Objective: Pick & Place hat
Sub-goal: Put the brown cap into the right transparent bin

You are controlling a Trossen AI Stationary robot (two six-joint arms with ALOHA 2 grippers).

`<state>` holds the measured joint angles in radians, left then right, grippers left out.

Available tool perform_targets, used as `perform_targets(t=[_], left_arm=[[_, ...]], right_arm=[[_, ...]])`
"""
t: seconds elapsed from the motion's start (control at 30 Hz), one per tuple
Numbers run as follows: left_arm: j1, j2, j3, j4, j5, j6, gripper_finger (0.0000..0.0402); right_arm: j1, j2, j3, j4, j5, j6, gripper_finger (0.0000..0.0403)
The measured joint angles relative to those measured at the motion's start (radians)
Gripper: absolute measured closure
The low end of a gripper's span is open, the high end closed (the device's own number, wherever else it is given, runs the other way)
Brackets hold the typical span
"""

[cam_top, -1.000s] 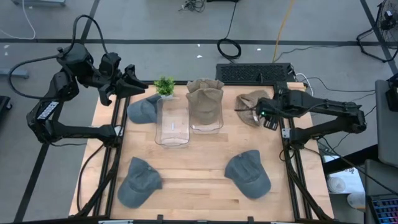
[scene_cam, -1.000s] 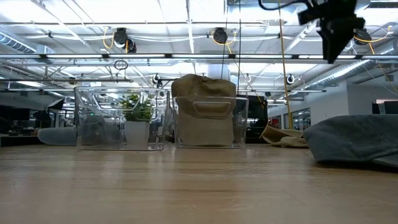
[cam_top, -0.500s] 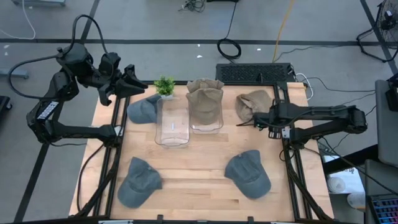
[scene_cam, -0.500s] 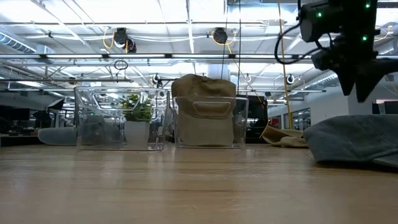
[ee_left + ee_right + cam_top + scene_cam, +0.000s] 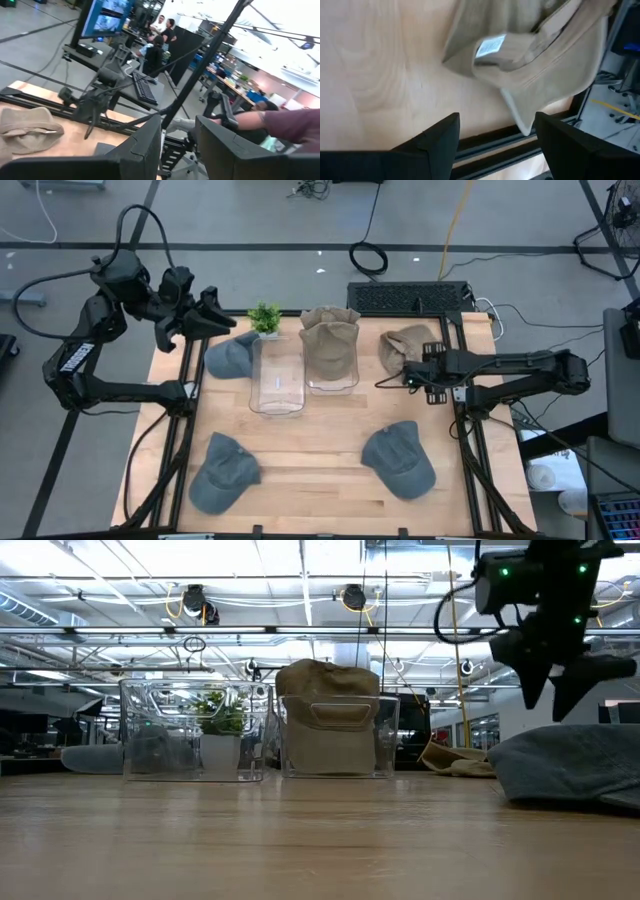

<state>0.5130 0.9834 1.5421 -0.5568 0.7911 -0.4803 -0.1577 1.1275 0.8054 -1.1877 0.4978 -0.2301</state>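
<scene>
Right end effector [image 5: 408,376] hovers released just beside the tan cap [image 5: 406,346] at the tabletop's [image 5: 320,450] far right; descending off-centre risks pinching only loose brim, and it slips.

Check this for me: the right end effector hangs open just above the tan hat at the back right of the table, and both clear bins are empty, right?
Not quite. The right end effector does hang open by the tan hat, but only one clear bin is empty. The other bin holds stacked tan hats, as the high view shows.
</scene>
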Motion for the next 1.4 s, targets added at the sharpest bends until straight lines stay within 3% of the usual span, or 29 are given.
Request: perform_targets(t=[0.43, 0.73, 0.9, 1.03, 1.27, 1.4], left_arm=[[0.0, 0.0, 0.0, 0.0, 0.032, -0.026, 0.0272], [0.0, 0.0, 0.0, 0.0, 0.031, -0.031, 0.0272], [0.0, 0.0, 0.0, -0.001, 0.032, -0.046, 0.0272], [0.0, 0.0, 0.0, 0.0, 0.031, -0.048, 0.0272], [0.0, 0.0, 0.0, 0.0, 0.031, -0.053, 0.0272], [0.0, 0.0, 0.0, 0.0, 0.031, -0.071, 0.0272]], right_arm=[[-0.035, 0.0, -0.166, 0.168, 0.131, -0.177, 0.0156], [-0.14, 0.0, -0.248, 0.407, 0.095, -0.379, 0.0156], [-0.182, 0.001, -0.293, 0.501, 0.154, -0.47, 0.0164], [-0.183, 0.001, -0.296, 0.563, 0.153, -0.531, 0.0218], [-0.183, 0.001, -0.296, 0.609, 0.125, -0.51, 0.0382], [-0.182, 0.0, -0.296, 0.608, 0.131, -0.447, 0.0391]])
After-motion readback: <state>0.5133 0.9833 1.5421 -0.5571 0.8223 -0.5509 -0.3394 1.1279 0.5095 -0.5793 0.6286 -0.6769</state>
